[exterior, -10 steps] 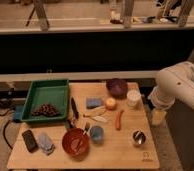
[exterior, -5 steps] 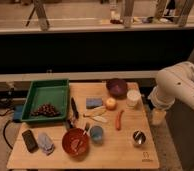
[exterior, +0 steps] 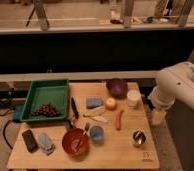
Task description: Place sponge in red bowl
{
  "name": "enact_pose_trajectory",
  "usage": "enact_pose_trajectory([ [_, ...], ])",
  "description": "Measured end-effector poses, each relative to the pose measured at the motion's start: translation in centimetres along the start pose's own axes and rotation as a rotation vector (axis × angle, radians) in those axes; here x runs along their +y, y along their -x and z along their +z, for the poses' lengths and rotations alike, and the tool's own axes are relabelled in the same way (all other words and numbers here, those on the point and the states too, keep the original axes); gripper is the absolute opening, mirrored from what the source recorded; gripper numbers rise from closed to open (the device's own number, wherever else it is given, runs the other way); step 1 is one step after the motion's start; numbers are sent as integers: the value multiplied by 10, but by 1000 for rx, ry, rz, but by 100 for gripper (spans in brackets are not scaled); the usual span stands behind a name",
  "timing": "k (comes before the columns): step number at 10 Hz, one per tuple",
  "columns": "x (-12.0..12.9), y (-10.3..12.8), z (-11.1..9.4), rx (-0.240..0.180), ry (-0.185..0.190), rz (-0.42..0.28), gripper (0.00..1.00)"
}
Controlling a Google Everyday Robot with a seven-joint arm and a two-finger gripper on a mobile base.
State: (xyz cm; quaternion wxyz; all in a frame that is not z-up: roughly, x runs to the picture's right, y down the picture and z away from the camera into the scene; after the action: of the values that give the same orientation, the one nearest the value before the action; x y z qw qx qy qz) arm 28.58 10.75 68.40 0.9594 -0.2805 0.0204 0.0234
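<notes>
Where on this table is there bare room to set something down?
Bare: the back strip between green tray and purple bowl; the front right around the metal cup. Crowded: sponge to red bowl. The gripper hangs off the right edge.

Your robot's arm (exterior: 179, 86) was a thick, smooth white tube, built of fat cylindrical segments with rounded, bulging joints and a plain matte shell that was shaded grey along its underside. At its lower end you had the gripper (exterior: 158, 116), a narrower, cream-coloured block, which sat just off the right edge of the worktop (exterior: 121, 146).
</notes>
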Motion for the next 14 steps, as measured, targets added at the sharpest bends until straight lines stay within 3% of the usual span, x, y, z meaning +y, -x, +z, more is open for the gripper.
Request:
enact_pose_trajectory([
  [2,0,0,0,0,0,-1,80],
  [7,-35,30,-25,16,-52,-118,80],
  [14,-62,57,-34,19,-105,-225,80],
])
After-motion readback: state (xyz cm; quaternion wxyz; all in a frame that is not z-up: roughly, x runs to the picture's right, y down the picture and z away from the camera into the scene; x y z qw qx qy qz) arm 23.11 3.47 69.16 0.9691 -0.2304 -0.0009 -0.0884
